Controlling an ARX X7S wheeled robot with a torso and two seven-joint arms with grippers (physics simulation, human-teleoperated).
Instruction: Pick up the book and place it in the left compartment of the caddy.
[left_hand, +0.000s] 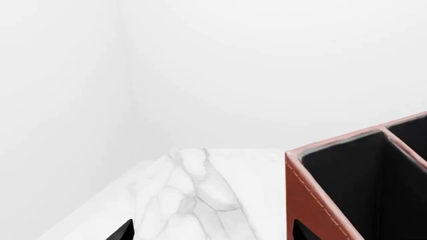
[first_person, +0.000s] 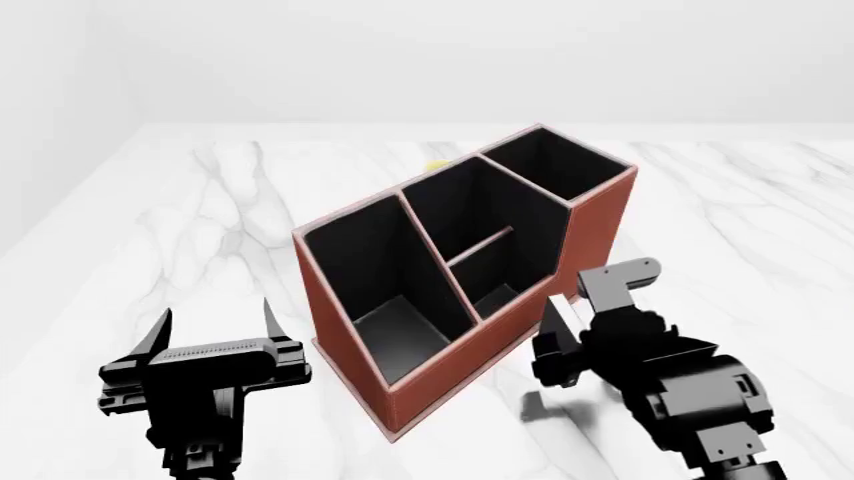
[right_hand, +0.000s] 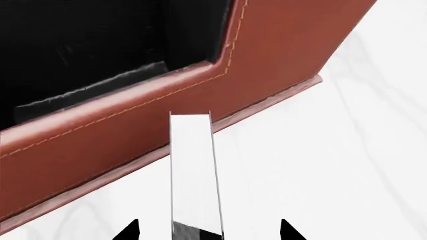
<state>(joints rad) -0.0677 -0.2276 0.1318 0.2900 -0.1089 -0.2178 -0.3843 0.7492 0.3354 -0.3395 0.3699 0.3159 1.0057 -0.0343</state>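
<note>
The reddish-brown caddy (first_person: 441, 372) stands on the marble table, mid view. Its long left compartment (first_person: 374, 285) is open and holds nothing. My right gripper (first_person: 558, 342) is at the caddy's near right wall, open around the thin book (first_person: 553, 314), which sticks up with its white page edges showing. In the right wrist view the book (right_hand: 193, 170) points from the gripper (right_hand: 210, 231) toward the caddy's outer wall (right_hand: 267, 60), below its rim. My left gripper (first_person: 216, 320) is open and empty, left of the caddy's near corner. The left wrist view shows its gripper (left_hand: 211, 232) beside the caddy corner (left_hand: 313, 200).
The white marble table (first_person: 134, 250) runs back to a plain white wall. A small yellow thing (first_person: 438, 165) peeks out behind the caddy's far side. The table's left edge (left_hand: 100, 210) lies close to the left gripper.
</note>
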